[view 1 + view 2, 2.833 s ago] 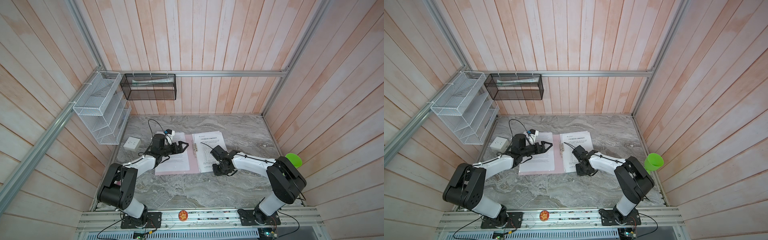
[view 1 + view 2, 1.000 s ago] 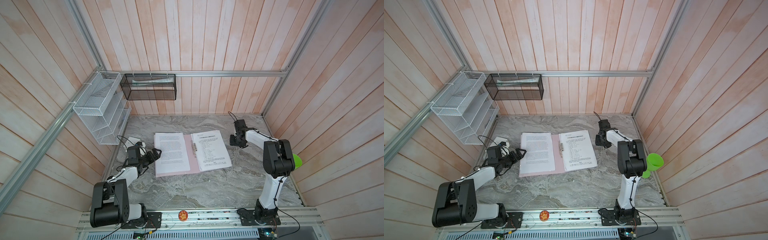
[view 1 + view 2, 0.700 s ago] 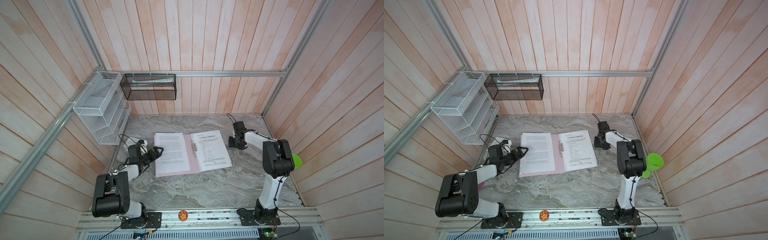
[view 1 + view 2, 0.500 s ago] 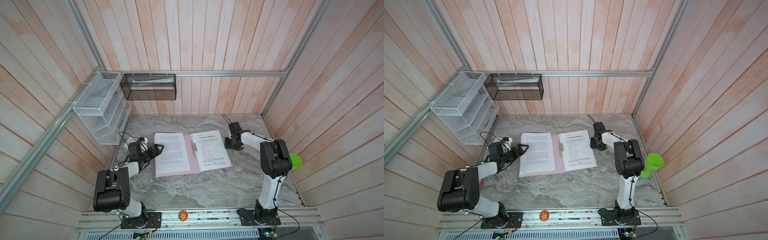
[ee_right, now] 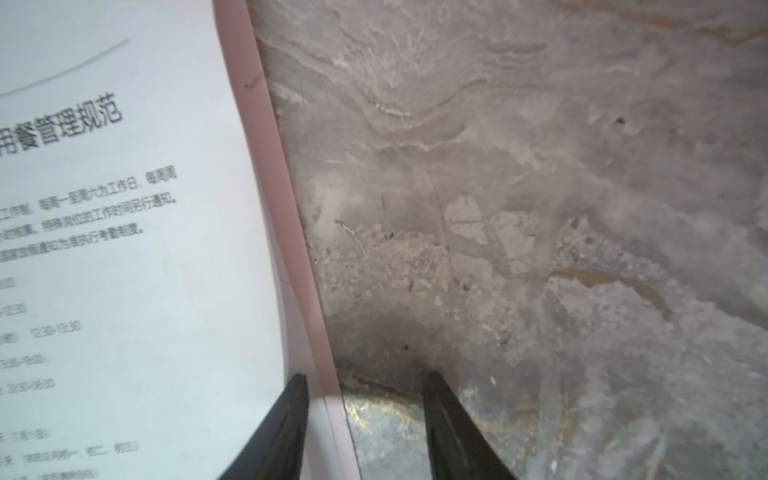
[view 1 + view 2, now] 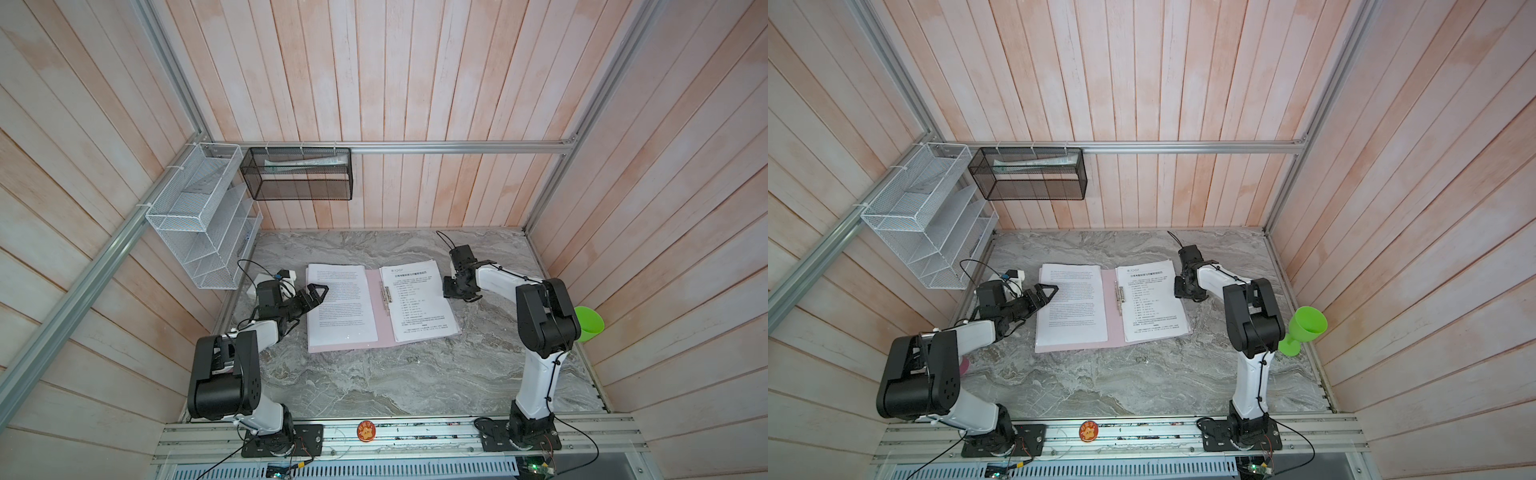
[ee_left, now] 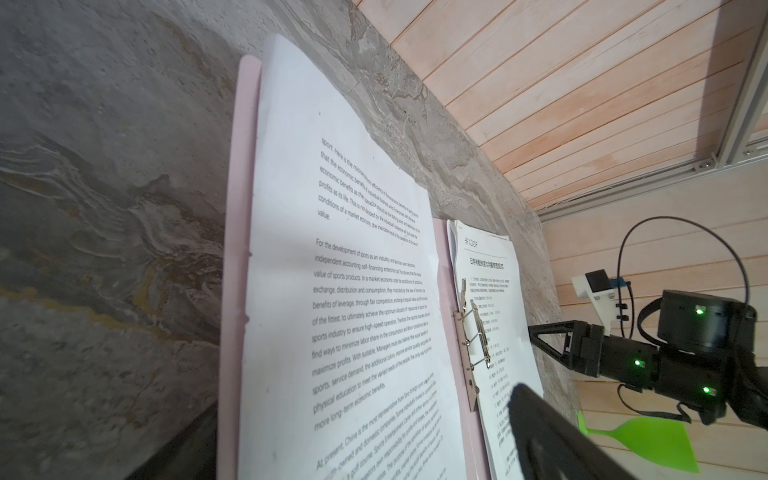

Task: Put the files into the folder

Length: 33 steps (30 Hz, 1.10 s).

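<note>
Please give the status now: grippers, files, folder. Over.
Both open: left gripper at left edge of the files, right gripper astride right edge of the folder. It lies open flat, sheets on both halves. Nothing on top.

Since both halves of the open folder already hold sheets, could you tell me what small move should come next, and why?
Probably close the right gripper on the outer edge of the folder, to lift that half over. Its open jaws straddle the pink edge, one over the sheets, one over the table.
</note>
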Available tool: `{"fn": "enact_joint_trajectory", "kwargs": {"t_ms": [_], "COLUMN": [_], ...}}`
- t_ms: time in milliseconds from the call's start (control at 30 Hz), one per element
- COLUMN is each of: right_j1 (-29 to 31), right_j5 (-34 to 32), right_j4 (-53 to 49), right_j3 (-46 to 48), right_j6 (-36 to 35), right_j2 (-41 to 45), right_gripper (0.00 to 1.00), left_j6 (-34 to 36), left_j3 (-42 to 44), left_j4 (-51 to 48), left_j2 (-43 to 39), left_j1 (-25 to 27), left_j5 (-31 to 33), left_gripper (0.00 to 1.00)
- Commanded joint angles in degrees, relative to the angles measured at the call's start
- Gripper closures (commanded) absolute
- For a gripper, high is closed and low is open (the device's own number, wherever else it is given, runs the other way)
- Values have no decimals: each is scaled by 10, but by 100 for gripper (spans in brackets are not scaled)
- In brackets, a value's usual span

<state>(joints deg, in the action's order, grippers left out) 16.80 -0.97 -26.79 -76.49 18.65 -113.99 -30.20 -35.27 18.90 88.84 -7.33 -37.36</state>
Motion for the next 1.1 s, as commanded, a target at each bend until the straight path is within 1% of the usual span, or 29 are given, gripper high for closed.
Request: {"fn": "enact_joint_trajectory", "kwargs": {"t_ms": [0, 167, 267, 433, 567, 667, 800, 833, 933, 1067], "right_j1": [-9, -14, -14, -14, -17, -16, -12, -11, 2, 19], "right_j5": [-4, -10, 4, 68, 105, 167, 270, 286, 312, 328], "right_j4": [-23, -21, -21, -6, 17, 65, 126, 137, 157, 167], "right_j3": [-7, -7, -16, -11, 8, 31, 38, 38, 29, 11], "right_j6": [6, 9, 9, 6, 9, 28, 66, 73, 87, 93], "right_j2": [19, 75, 104, 132, 141, 148, 134, 126, 98, 67], "right_gripper": [52, 52, 52, 52, 52, 54, 63, 66, 68, 68], "left_j6": [1, 4, 3, -15, -25, -27, -22, -23, -29, -39], "left_j3": [-17, -19, -21, -23, -4, 18, 43, 51, 69, 90], "left_j4": [10, 6, 10, 21, 10, -6, -43, -47, -58, -68], "left_j2": [11, 7, 11, 20, -5, -35, -76, -85, -115, -149], "left_j1": [2, 2, 3, 1, 2, 2, 1, 1, 1, 1], "left_j5": [-10, -10, -9, -33, -39, -40, -31, -28, -21, -15], "left_gripper": [0, 0, 0, 0, 0, 0, 0, 0, 1, 5]}}
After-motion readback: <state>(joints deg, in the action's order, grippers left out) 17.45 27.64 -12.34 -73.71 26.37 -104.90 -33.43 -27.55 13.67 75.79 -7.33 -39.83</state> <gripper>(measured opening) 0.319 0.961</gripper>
